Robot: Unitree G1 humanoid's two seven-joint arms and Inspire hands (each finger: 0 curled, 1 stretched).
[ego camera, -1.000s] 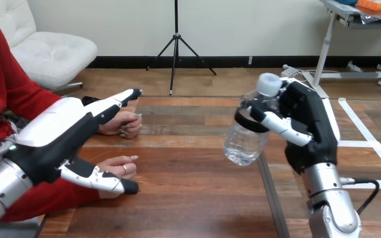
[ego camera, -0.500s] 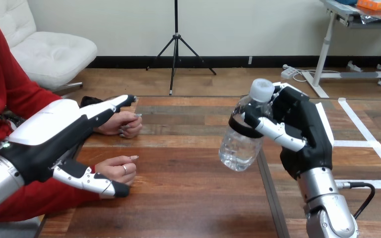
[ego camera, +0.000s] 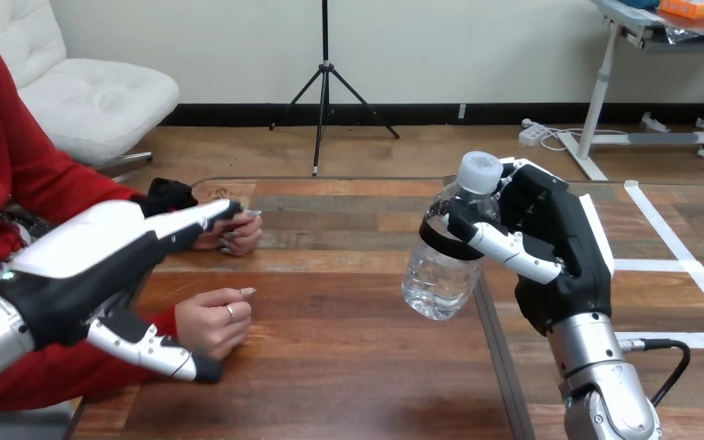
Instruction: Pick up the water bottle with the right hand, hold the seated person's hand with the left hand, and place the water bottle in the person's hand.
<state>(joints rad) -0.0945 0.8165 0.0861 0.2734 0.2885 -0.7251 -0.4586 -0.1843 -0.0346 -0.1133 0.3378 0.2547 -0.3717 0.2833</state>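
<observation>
Water bottle (ego camera: 438, 268) in right hand (ego camera: 561, 246), aloft

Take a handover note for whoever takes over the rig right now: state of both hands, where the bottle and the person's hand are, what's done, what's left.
Right hand: shut on the water bottle, which is clear of the table, cap up and slightly tilted.
Left hand: open, fingers straight above the person's nearer hand, thumb in front of it, not closed round it.
The person's nearer hand rests on the table, palm down and loosely curled.
Done: bottle picked up.
Left: hold the person's hand, then place the bottle in it.
</observation>
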